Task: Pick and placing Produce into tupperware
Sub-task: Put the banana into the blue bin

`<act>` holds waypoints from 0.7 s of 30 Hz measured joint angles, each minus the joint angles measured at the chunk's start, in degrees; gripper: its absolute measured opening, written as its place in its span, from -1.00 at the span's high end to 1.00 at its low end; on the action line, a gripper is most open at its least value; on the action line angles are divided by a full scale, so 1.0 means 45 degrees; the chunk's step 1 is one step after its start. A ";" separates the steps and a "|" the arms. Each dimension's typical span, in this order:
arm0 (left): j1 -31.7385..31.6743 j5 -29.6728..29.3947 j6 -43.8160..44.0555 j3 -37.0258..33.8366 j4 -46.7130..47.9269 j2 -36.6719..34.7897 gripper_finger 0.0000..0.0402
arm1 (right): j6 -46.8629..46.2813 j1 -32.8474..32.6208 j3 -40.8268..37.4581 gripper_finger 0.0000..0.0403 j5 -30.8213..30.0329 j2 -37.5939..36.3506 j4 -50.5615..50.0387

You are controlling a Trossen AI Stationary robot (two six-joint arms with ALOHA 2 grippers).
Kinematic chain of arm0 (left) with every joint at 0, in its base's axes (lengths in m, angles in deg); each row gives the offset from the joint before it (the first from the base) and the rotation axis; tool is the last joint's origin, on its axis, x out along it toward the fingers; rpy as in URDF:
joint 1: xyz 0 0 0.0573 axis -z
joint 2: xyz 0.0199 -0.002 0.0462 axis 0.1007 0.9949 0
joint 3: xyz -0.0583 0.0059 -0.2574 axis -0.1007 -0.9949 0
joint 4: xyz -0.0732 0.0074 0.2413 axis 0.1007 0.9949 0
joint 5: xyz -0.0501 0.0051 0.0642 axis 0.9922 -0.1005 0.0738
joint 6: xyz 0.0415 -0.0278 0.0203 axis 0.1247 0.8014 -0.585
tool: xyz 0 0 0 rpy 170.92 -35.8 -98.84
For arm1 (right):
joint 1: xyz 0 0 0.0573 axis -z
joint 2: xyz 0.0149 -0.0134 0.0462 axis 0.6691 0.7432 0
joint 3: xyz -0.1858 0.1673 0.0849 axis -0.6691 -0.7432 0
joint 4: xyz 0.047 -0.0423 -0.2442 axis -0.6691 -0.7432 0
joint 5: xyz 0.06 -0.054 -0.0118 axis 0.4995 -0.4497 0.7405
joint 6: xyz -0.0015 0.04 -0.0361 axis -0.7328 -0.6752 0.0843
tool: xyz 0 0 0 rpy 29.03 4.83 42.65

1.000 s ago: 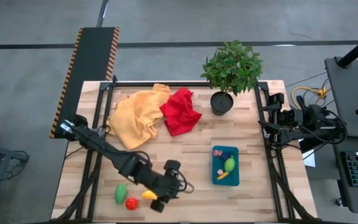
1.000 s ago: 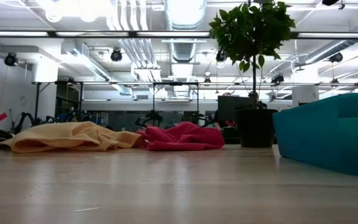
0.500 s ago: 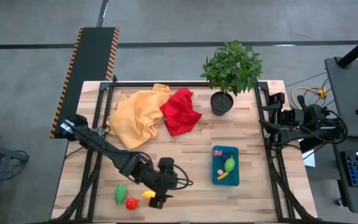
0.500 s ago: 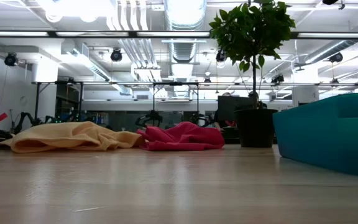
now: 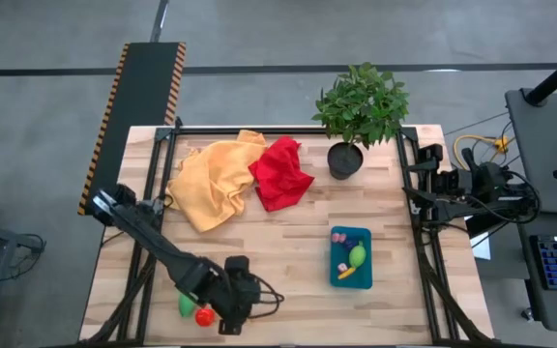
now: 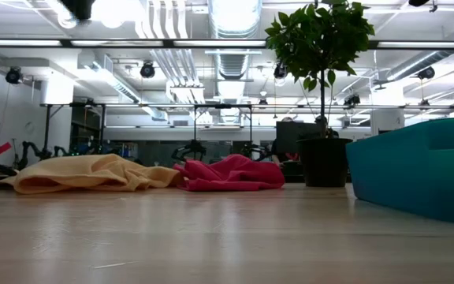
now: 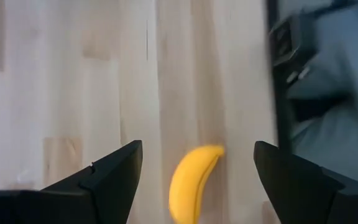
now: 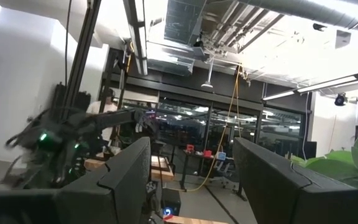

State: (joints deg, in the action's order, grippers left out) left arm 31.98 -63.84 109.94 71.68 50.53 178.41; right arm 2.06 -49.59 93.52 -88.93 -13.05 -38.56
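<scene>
A yellow banana (image 7: 193, 182) lies on the wooden table near its front edge, between the tips of my left gripper (image 7: 197, 147), which stands open above it, one finger on either side, not touching. In the high view this gripper (image 5: 230, 314) covers the banana. Beside it lie a green piece (image 5: 186, 304) and a red tomato (image 5: 204, 316). The teal tupperware (image 5: 336, 278) sits right of centre, with a pink bit (image 5: 338, 236), a green piece (image 5: 357, 255) and an orange-yellow piece (image 5: 346, 273) inside. My right gripper (image 8: 191, 180) waits open at the table's right edge, raised.
An orange-yellow cloth (image 5: 211, 182) and a red cloth (image 5: 280, 172) lie crumpled at the far left and centre. A potted plant (image 5: 356, 116) stands at the far right. The table's near edge (image 5: 259, 340) is close to my left gripper. Bare wood spans the middle.
My left gripper has moved toward the table's near-left corner and sunk, rolling and tipping farther down as it went. It now stands over the banana, which showed beside it before. The produce has not moved.
</scene>
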 joint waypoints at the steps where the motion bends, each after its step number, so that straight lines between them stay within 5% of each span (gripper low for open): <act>1: 0.0108 0.0029 0.0013 0.0000 0.0187 0.0249 -0.45 | 0.0000 0.0000 0.0000 -0.11 0.0000 0.0000 -0.0018; 7: 0.0208 0.1344 0.1126 -0.0019 0.0997 0.1490 -0.45 | 0.0000 0.0000 0.0000 -0.11 0.0000 0.0010 -0.0019; 21: 0.0300 0.1995 0.1650 -0.0019 0.1164 0.2690 -0.45 | 0.0006 0.0000 0.0000 -0.11 0.0000 0.0015 -0.0014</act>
State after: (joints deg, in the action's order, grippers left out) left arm 33.33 -54.87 117.36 71.60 55.76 190.51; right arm 2.08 -49.59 93.52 -88.93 -12.98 -38.62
